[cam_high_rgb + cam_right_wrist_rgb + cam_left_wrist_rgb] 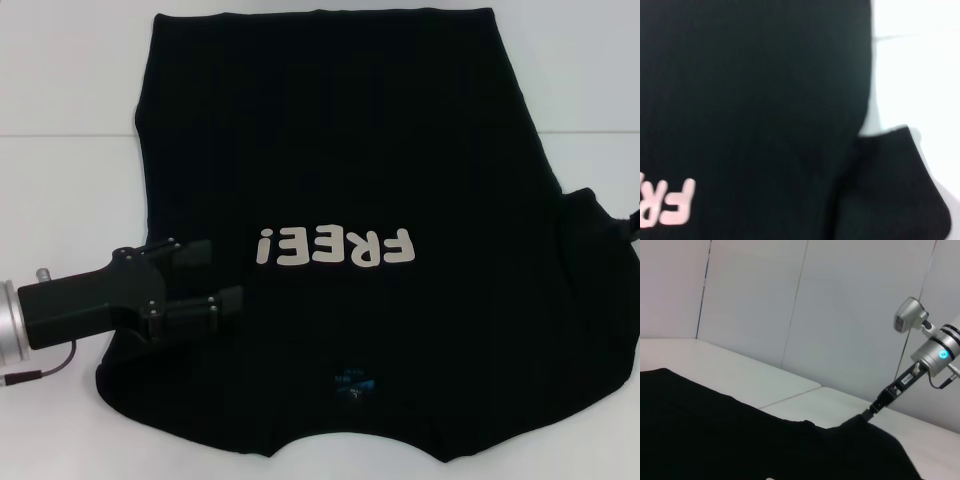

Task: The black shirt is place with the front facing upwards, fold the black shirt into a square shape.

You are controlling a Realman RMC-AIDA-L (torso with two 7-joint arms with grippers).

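My left gripper lies low at the shirt's left side, near its sleeve, with my two fingers parted wide and pointing in toward the chest; whether any cloth sits between them I cannot tell, black on black. The shirt is spread front up on the white counter, collar and blue neck label toward me, hem at the far edge, the white "FREE!" lettering across the middle. I judge it light, limp and thin: it will drape and sag from whatever point I lift, and crease instead of holding a line, so a single pinch would only drag a corner. The place to take it is at the edges, a sleeve seam or shoulder on each side, pinching both layers and carrying the flap low across the chest. On the right, my right gripper comes down at the bunched right sleeve, its fingers shut, likely on a pinch of the cloth.
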